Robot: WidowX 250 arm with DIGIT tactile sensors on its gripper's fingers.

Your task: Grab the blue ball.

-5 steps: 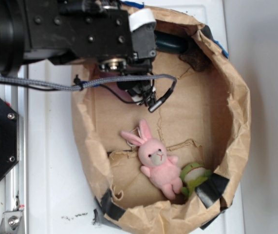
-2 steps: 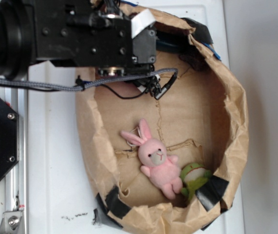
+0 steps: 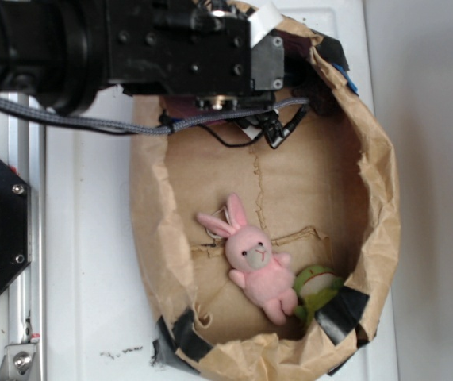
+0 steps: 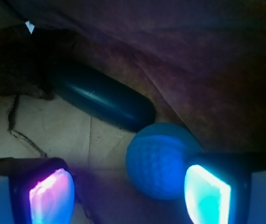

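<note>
Teal-blue and dimpled, the blue ball [image 4: 160, 161] sits low in your wrist view, on the brown paper floor against the bag's wall, just beside the dark oblong object [image 4: 102, 100]. Your fingers [image 4: 129, 196] are spread apart and hold nothing; the ball lies between them, close to the glowing right pad [image 4: 206, 196], though you cannot tell if they touch. From outside, the arm [image 3: 123, 48] covers the top of the paper bag [image 3: 381, 230]; the pink bunny [image 3: 254, 266] lies well apart.
</note>
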